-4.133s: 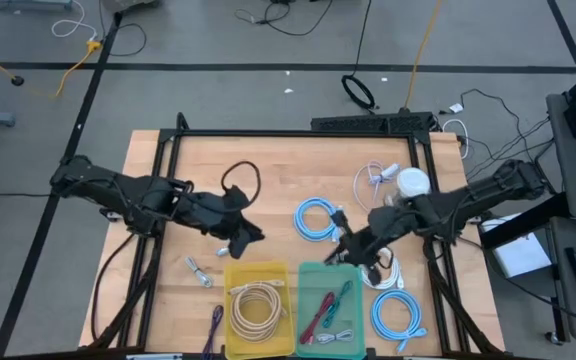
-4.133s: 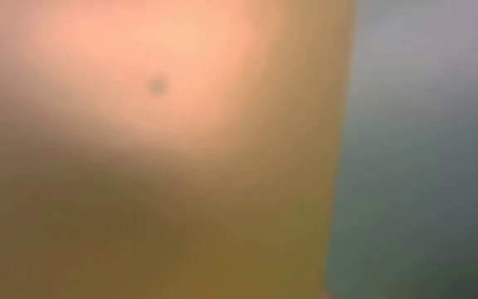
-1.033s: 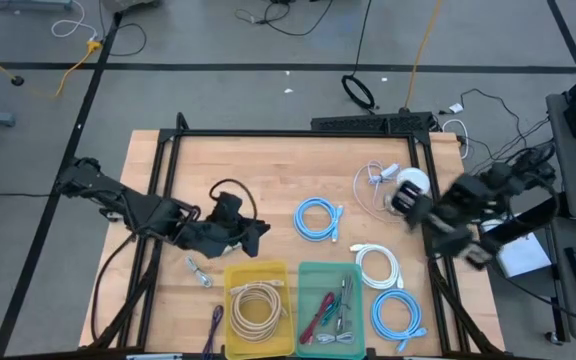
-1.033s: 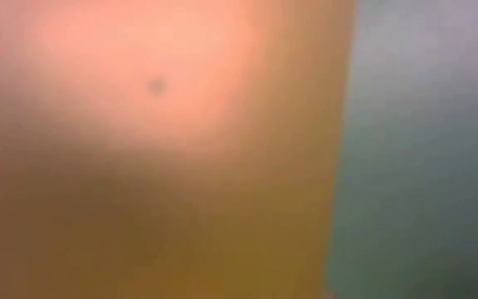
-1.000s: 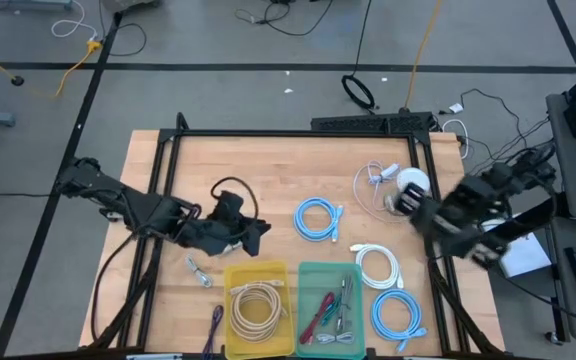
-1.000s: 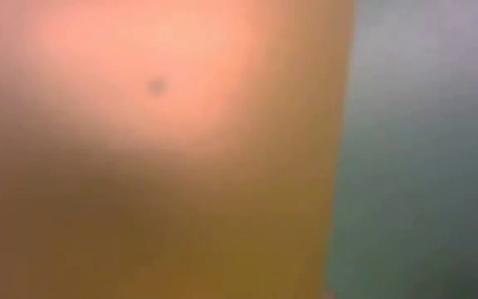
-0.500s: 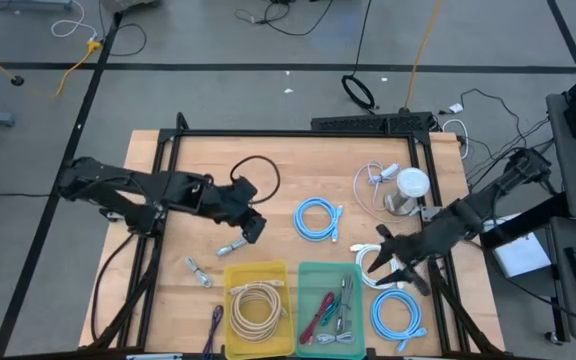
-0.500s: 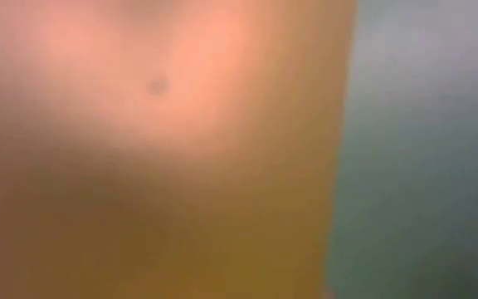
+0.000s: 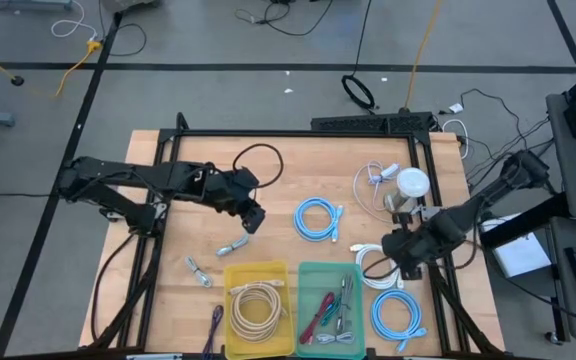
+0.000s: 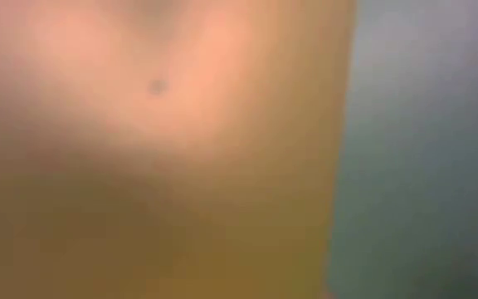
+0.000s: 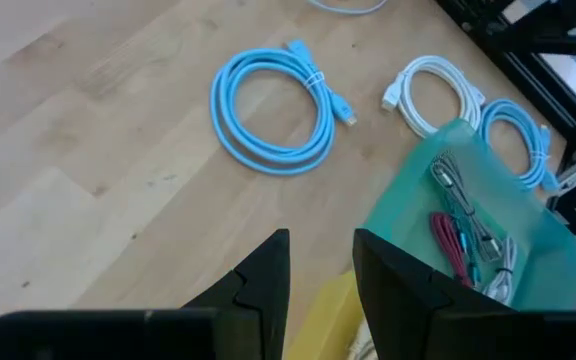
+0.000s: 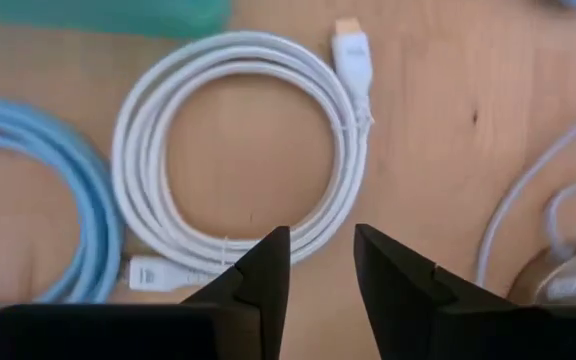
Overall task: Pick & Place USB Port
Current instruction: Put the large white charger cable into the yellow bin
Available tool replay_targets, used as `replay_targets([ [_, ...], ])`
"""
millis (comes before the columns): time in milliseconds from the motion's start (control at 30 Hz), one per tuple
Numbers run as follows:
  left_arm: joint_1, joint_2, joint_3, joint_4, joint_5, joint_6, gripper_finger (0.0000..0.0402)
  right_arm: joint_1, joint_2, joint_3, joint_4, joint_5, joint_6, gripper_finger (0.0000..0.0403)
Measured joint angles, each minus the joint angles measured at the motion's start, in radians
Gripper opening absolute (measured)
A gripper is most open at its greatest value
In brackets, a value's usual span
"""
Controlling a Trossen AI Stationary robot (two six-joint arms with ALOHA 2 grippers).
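Location: on the table [image 9: 298,160], just right of the green bin [image 9: 308,268], lay the white cable coil [image 12: 133,150]. Picking it up was judged the step in hand.
Advice: descend squarely over one strand rather than the plug, then close firmly before lifting.
Right arm: reached in from the right. The right gripper [image 12: 321,240] hovered over the coil, fingers apart, grasping nothing.
Left arm: extended mid-table. The left gripper [image 11: 320,245] was parted and empty.
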Motion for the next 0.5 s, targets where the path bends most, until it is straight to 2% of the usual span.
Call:
replay_targets([
  [133, 0.0, 0.0, 0.0, -0.003, -0.008, 0.009, 0.0115, -0.035, 0.07, 0.0, -0.009, -0.011, 0.131, 0.011],
  [500, -0.014, 0.0, 0.0, 0.001, -0.018, 0.026, 0.0115, -0.051, 0.228, 0.0, 0.001, 0.023, 0.232, 0.0154],
])
